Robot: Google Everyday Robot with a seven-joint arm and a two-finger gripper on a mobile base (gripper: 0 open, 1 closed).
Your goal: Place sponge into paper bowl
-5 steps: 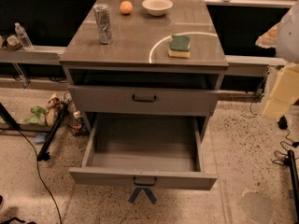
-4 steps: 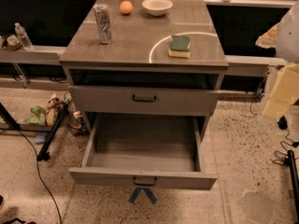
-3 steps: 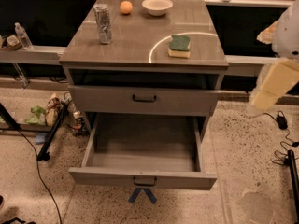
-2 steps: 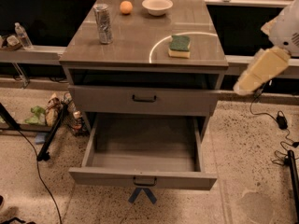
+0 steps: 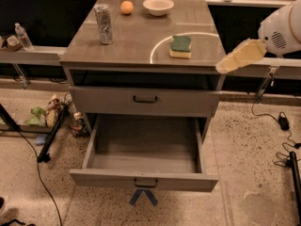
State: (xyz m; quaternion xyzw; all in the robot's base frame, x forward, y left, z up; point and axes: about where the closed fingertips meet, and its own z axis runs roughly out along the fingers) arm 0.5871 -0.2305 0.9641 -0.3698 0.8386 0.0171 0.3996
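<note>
The sponge (image 5: 181, 46), green top over a yellow base, lies on the right part of the cabinet top (image 5: 136, 41). The paper bowl (image 5: 158, 6), shallow and off-white, stands at the back of the top, behind and to the left of the sponge. It looks empty. My gripper (image 5: 237, 58) is cream-coloured and hangs from the white arm (image 5: 282, 29) at the right. It is just off the right front corner of the cabinet top, to the right of the sponge and apart from it.
A silver can (image 5: 103, 24) and an orange (image 5: 126, 7) stand on the left part of the top. The bottom drawer (image 5: 146, 152) is pulled open. Bags and a stand (image 5: 49, 114) lie on the floor left, cables (image 5: 282, 121) on the right. A water bottle (image 5: 22, 36) is on the left ledge.
My gripper has swung up and to the left, from low at the right edge to beside the cabinet's right front corner. The sponge, bowl, can and orange have not moved.
</note>
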